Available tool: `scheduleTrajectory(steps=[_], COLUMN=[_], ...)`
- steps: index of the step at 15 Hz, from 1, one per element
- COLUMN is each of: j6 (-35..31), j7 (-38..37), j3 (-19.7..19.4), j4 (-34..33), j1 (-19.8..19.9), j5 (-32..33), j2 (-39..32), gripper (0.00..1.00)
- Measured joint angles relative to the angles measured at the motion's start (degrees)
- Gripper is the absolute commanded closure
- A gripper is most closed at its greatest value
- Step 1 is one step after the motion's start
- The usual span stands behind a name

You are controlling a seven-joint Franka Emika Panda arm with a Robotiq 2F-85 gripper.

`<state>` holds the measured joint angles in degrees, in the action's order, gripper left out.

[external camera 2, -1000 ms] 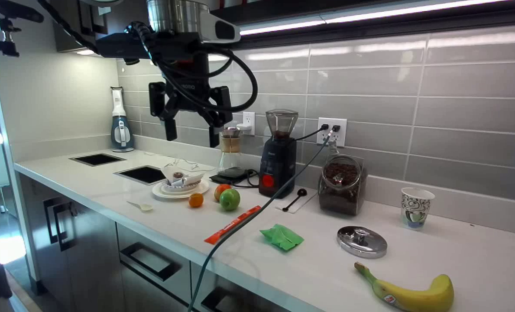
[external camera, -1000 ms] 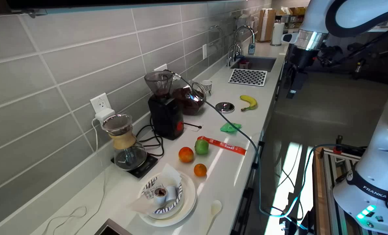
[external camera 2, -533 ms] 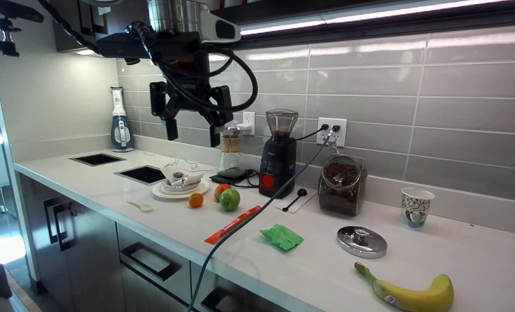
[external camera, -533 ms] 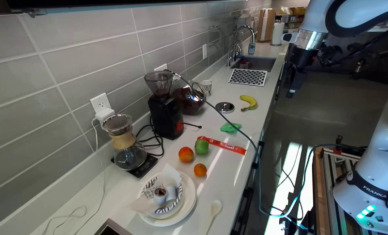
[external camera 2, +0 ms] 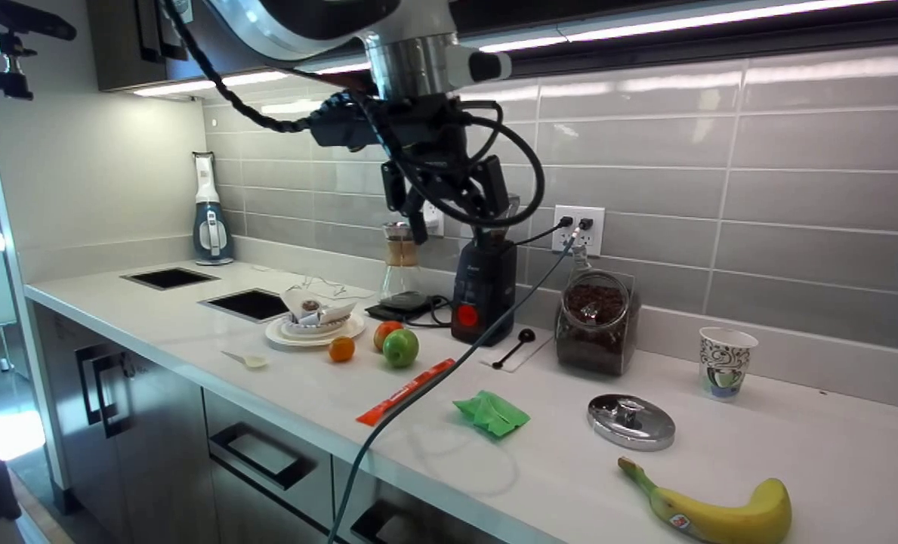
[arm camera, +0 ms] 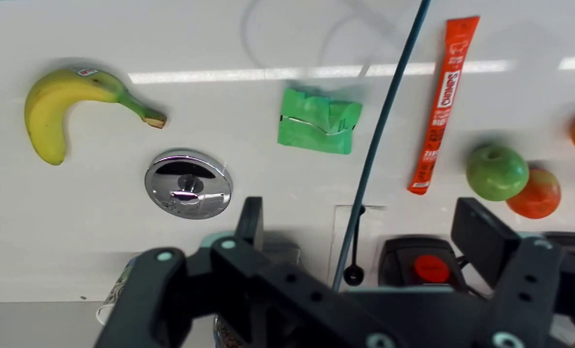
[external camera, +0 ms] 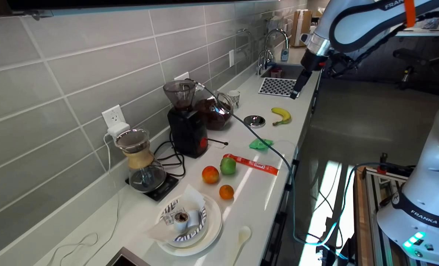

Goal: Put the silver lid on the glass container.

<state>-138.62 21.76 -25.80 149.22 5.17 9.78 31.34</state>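
The silver lid (external camera 2: pixel 631 423) is a shiny round disc with a small knob, lying flat on the counter, knob up. It also shows in an exterior view (external camera: pixel 254 121) and at left in the wrist view (arm camera: pixel 189 186). The glass container (external camera 2: pixel 596 325) is a squat clear jar of dark beans by the wall, its round mouth slanting to the front; it also shows in an exterior view (external camera: pixel 212 112). In the wrist view my gripper hides most of it. My gripper (arm camera: pixel 363 212) is open and empty, high above the counter and apart from the lid, which lies beyond its left finger (arm camera: pixel 252 220).
A blue cable (external camera 2: pixel 449 370) runs from the wall outlet across the counter and crosses below my gripper. A banana (external camera 2: pixel 720 510), paper cup (external camera 2: pixel 726 363) and green packet (external camera 2: pixel 492 413) lie around the lid. A black grinder (external camera 2: pixel 482 291) stands beside the jar. A red stick (external camera 2: pixel 407 391) and fruit lie farther along.
The arm has swung in from beyond the counter's front edge to over the counter, and the gripper now tilts. The gripper stays open. The lid and jar have not moved.
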Motion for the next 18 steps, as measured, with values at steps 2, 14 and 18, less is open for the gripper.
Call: scheduleTrajectory(steps=[2, 14, 18], j6=[-1.2, -1.2, -1.1], j7=[-0.2, -0.1, -0.2], j3=[-1.0, 4.9, 6.7], j4=[-4.2, -25.0, -28.6], j1=[-1.5, 5.1, 9.5], j5=[-3.0, -14.3, -14.9], j2=[-6.7, -36.1, -42.1], gripper=[0.00, 0.00, 0.00])
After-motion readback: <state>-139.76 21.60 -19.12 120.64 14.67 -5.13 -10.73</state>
